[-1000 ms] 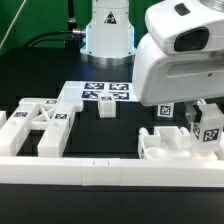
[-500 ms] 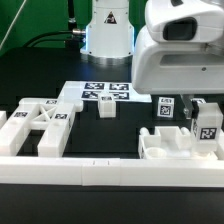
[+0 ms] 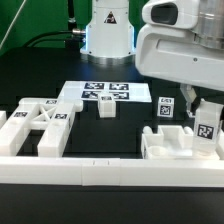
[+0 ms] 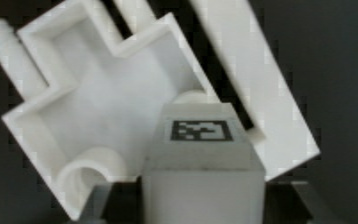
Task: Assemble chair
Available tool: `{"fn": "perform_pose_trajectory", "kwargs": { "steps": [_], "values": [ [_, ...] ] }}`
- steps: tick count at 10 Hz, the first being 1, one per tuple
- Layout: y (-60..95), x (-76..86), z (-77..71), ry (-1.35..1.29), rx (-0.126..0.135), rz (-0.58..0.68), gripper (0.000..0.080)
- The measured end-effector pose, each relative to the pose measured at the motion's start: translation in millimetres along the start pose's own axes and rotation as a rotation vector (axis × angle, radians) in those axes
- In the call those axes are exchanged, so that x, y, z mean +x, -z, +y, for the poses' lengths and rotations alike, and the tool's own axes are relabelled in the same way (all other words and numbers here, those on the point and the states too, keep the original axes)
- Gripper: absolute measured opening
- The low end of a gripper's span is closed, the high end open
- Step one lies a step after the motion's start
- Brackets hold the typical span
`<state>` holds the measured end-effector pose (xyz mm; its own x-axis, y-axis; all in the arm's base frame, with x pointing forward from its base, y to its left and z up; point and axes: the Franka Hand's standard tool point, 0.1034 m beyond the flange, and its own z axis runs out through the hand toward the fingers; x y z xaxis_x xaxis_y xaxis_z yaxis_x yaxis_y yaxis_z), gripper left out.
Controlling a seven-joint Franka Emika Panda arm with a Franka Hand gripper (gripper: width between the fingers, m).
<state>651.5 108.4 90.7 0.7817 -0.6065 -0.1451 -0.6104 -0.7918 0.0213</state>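
Observation:
My gripper (image 3: 204, 120) is shut on a chunky white chair piece (image 3: 207, 132) with a square tag, held upright at the exterior view's right. It is at the near right corner of a flat white chair panel with raised edges (image 3: 165, 145); I cannot tell if they touch. In the wrist view the tagged piece (image 4: 201, 150) sits between my dark fingers (image 4: 98, 200), with the panel (image 4: 105, 95) below it. A white ladder-like chair frame (image 3: 35, 125) lies at the left. A small white block (image 3: 106, 108) stands in the middle.
The marker board (image 3: 105, 91) lies flat behind the small block. A long low white border rail (image 3: 100, 174) runs along the front. Another small tagged white piece (image 3: 165, 108) stands behind the panel. The arm's base (image 3: 107, 30) is at the back.
The arm's bulky upper part has turned in place. The held tagged piece has turned with it, at the panel's right corner.

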Motion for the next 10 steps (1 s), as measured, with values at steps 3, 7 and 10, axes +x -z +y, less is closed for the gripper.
{"fn": "perform_pose_trajectory", "kwargs": {
  "steps": [3, 7, 10],
  "values": [
    [-0.5, -1.5, -1.8, -0.209, 0.006, -0.006, 0.0285],
    [-1.7, -6.3, -2.6, -0.608, 0.099, 0.048, 0.0285],
    [-2.1, -10.4, -5.8, -0.921, 0.149, 0.066, 0.0285]
  ]
}}
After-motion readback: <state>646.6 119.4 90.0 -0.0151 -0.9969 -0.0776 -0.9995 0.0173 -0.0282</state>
